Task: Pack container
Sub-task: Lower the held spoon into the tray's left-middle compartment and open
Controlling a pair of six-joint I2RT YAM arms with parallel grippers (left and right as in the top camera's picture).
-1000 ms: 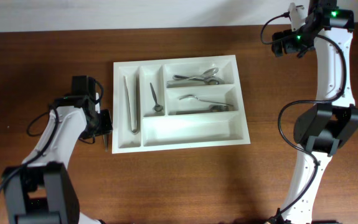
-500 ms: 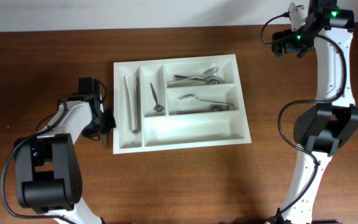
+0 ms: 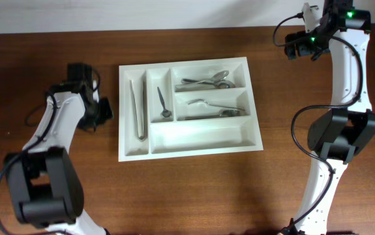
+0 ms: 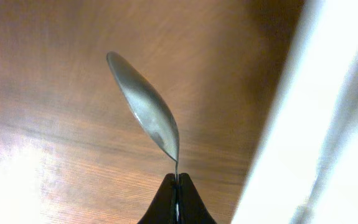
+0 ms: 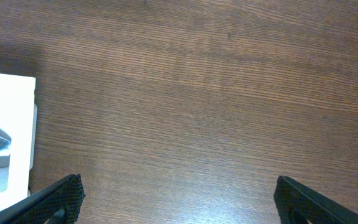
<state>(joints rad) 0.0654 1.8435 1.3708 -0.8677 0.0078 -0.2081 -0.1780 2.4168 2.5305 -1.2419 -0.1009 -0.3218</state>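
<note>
The white cutlery tray (image 3: pixel 130 149) lies in the middle of the table, with tongs (image 3: pixel 137 108), a small spoon (image 3: pixel 163 102) and more cutlery in its compartments. My left gripper (image 3: pixel 100 112) is just left of the tray, shut on the handle of a metal spoon (image 4: pixel 146 109) held above the wood; the tray's white edge (image 4: pixel 303 124) shows blurred at the right of the left wrist view. My right gripper (image 3: pixel 296 47) is open and empty above bare wood at the far right, with a tray corner (image 5: pixel 7 99) at the left of its view.
The back edge of the table runs along the top of the overhead view. The right arm's base (image 3: pixel 340 137) stands right of the tray.
My left gripper has moved up along the tray's left side, from near its front left corner, carrying the spoon off the table. The right arm has not moved.
</note>
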